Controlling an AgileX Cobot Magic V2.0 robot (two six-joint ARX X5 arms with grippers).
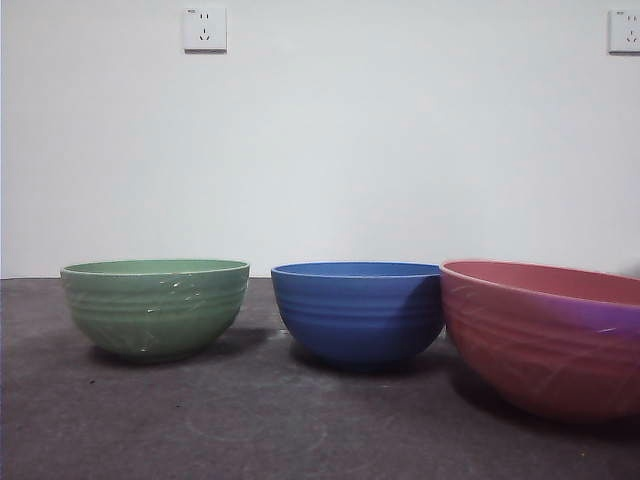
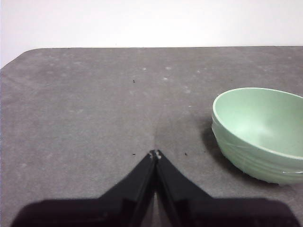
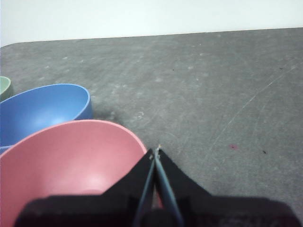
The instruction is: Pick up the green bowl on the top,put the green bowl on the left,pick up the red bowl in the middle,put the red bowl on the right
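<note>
The green bowl (image 1: 155, 308) stands upright on the left of the dark table, and the left wrist view shows the green bowl (image 2: 262, 132) off to one side of my left gripper (image 2: 155, 152). That gripper is shut with nothing in it, over bare table. The red bowl (image 1: 545, 335) rests on the right, near and large, running out of the front view. My right gripper (image 3: 155, 150) is shut, its tips just past the rim of the red bowl (image 3: 71, 165); I cannot tell whether they touch it. Neither arm shows in the front view.
A blue bowl (image 1: 358, 312) stands in the middle, close beside the red bowl and a short gap from the green one; the blue bowl (image 3: 40, 111) also shows in the right wrist view. White wall with two sockets (image 1: 204, 29) behind. Table's far edge (image 2: 142, 47) is rounded at the corner.
</note>
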